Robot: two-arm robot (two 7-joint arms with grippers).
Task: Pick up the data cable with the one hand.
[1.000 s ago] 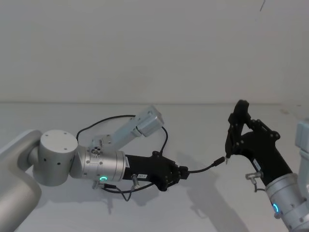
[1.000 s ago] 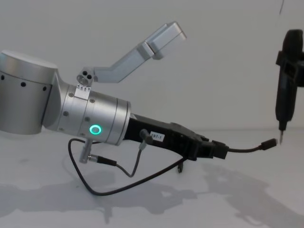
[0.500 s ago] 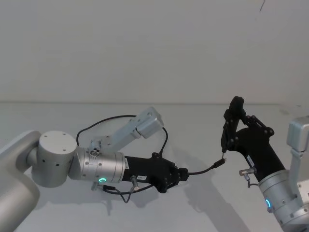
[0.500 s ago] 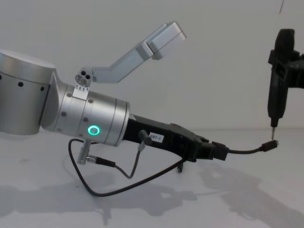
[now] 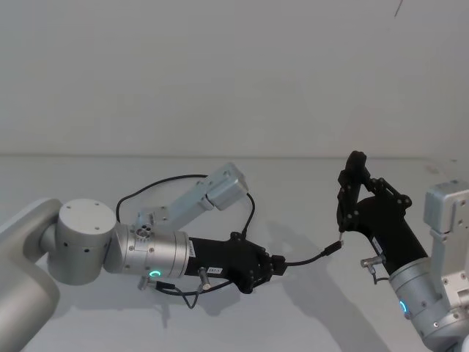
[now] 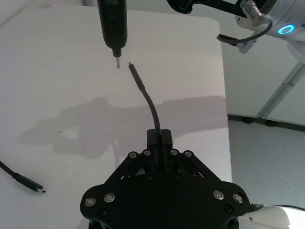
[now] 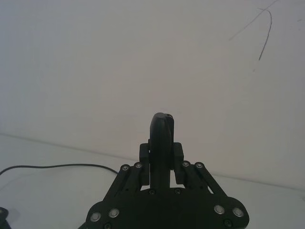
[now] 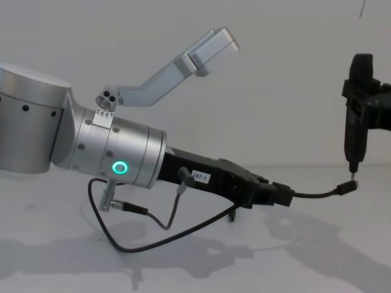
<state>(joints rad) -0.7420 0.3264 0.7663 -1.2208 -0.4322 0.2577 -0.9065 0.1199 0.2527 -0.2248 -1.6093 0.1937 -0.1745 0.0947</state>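
Data cable (image 8: 317, 193) clamped in left claw (image 8: 282, 195), end beside tool (image 8: 355, 134) clenched by right claw (image 7: 162, 155).

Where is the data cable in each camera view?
Head view: the data cable runs from the left gripper rightward to the black tool.
Left wrist view: the data cable rises from that gripper toward the tool's tip.
Right wrist view: the clamped cable end is out of sight.
Chest view: right of centre, ending under the tool.
Shared landmark: the black tool.
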